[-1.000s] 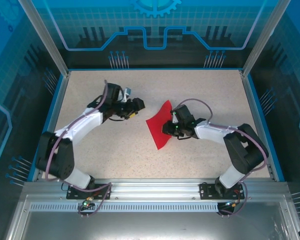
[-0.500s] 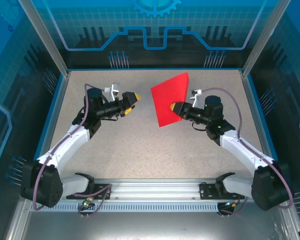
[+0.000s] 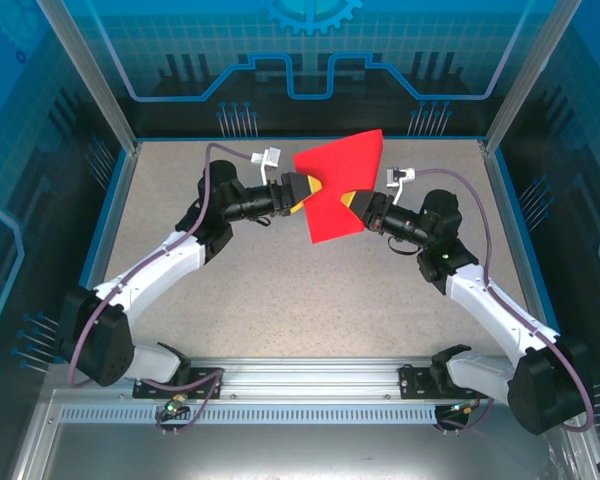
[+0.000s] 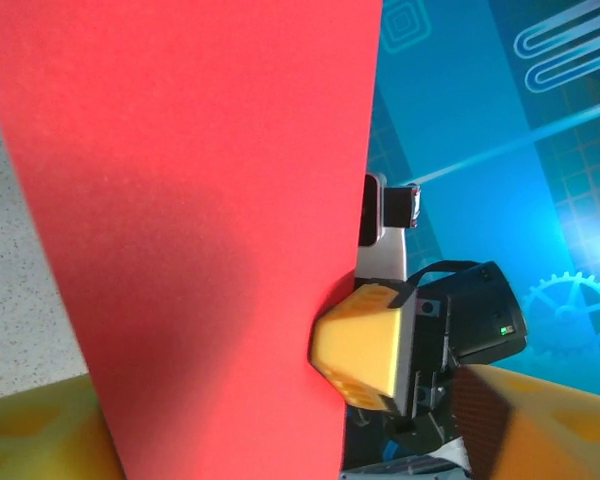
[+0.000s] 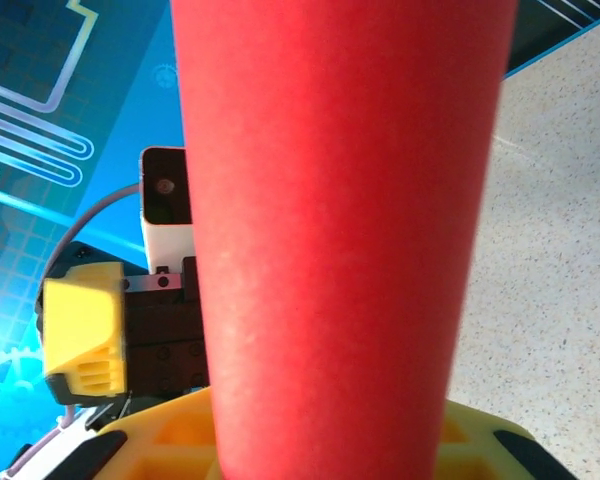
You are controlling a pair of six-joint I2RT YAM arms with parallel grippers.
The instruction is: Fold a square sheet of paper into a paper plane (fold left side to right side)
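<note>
The square sheet of paper [image 3: 336, 170], bright red, hangs bowed in the air above the middle of the table, between the two grippers. My right gripper [image 3: 353, 203] is shut on its right edge; in the left wrist view one of the right gripper's yellow fingers [image 4: 365, 345] pinches that edge of the sheet [image 4: 200, 220]. My left gripper [image 3: 301, 193] is at the sheet's left edge, its fingers wide apart with the paper running between them. In the right wrist view the sheet [image 5: 340, 220] rises out of my right gripper [image 5: 325, 455], and a yellow finger of the left gripper [image 5: 80, 340] shows beside it.
The speckled table [image 3: 260, 300] lies well below the raised paper. Blue side walls and metal frame posts [image 3: 85, 80] enclose it on the left and right. An aluminium rail [image 3: 300, 375] carrying both arm bases runs along the near edge.
The right gripper has lifted the sheet off the table and holds it raised. Over the last half second the left gripper has moved right, up to the sheet's left edge.
</note>
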